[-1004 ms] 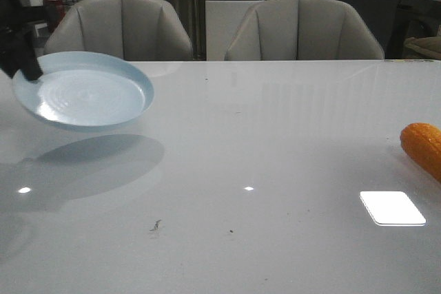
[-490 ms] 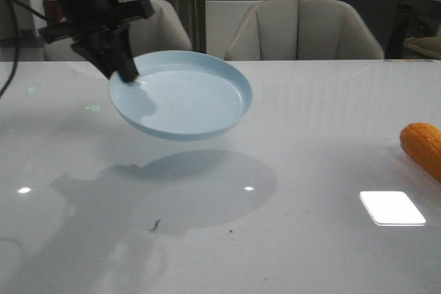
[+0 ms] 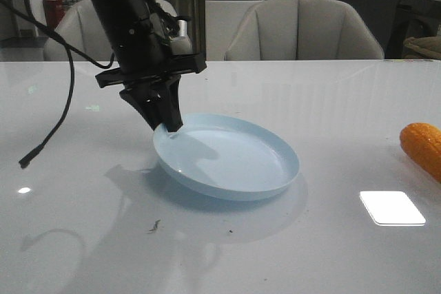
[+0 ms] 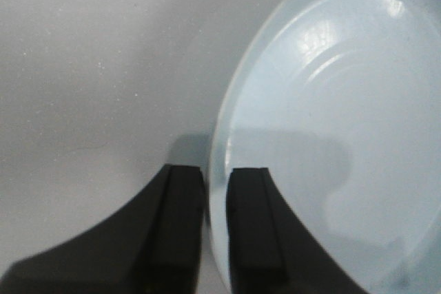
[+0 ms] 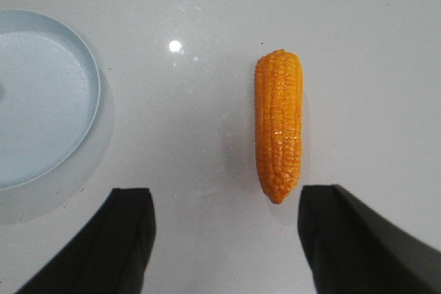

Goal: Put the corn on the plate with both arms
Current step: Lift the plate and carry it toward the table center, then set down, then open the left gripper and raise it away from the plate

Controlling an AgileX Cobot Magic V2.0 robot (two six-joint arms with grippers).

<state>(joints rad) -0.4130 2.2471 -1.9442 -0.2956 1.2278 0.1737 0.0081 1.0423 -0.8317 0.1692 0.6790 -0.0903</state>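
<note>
The pale blue plate [image 3: 227, 158] sits near the middle of the white table, its left rim a little raised and between the fingers of my left gripper [image 3: 170, 126]. In the left wrist view one finger lies inside the plate [image 4: 331, 135] and the other outside, the left gripper [image 4: 215, 173] opening at the rim. The orange corn [image 3: 424, 146] lies on the table at the far right edge of the front view. Above the table my right gripper [image 5: 226, 201] hangs open, the tapered end of the corn [image 5: 279, 124] just ahead of its fingers. The plate's rim [image 5: 93, 87] shows at that view's side.
A thin black cable [image 3: 55, 129] hangs from the left arm over the table at the left. Two beige chairs [image 3: 303, 29] stand behind the far edge. A bright square of reflected light [image 3: 391, 208] lies at the front right.
My left arm has carried the plate from the far left, rightward and down, to the middle of the table. The corn has not moved.
</note>
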